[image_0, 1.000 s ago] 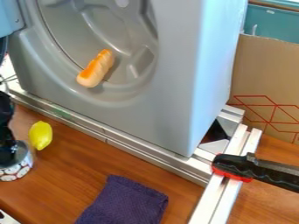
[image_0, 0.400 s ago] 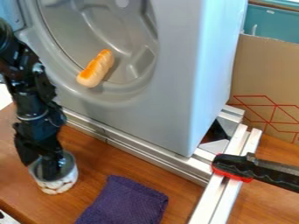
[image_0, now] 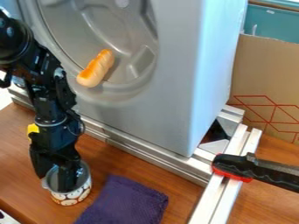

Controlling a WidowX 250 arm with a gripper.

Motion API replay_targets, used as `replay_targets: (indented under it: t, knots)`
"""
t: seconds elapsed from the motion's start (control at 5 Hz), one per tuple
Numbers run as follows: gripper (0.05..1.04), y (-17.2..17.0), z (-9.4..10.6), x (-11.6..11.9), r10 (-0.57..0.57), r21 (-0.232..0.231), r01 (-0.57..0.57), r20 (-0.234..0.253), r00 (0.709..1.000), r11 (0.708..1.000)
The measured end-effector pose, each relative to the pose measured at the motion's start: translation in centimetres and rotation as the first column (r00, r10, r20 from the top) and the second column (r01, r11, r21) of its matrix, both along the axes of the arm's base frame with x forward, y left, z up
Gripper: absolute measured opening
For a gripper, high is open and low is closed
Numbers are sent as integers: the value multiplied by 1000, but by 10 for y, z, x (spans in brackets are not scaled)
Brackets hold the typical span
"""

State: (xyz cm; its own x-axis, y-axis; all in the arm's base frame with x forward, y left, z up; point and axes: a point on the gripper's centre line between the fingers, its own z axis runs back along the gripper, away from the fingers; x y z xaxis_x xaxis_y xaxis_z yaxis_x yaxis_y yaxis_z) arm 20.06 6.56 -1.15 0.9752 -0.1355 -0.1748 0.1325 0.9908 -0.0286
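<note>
While pointing the gripper (image_0: 57, 180) into a cup (image_0: 72, 198), cannot tell spread or grip. See cloth (image_0: 127, 200) right of gripper.

The light is bright and even, with pale shine on the smooth grey machine housing (image_0: 158, 118) and softly blurred details.

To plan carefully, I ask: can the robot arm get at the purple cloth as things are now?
Probably yes: the purple cloth lies uncovered beside the cup, though the end effector, down at the cup, may need to leave it first.
</note>
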Motion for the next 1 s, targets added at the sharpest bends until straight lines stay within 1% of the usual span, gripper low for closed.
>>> replay_targets:
  t: [0.2, 0.4, 0.6, 0.8, 1.0]
  knots:
    - [1001, -1, 1, -3, 28, 1, -28, -18, 999, 1000]
    - [1000, 2, 13, -11, 45, 16, -45, -38, 998, 999]
    - [1000, 18, 46, -11, 83, 36, -85, 42, 996, 996]
    - [1001, 39, 78, -10, 105, 63, -113, 120, 987, 992]
    - [1000, 60, 85, -9, 92, 68, -104, 159, 983, 992]
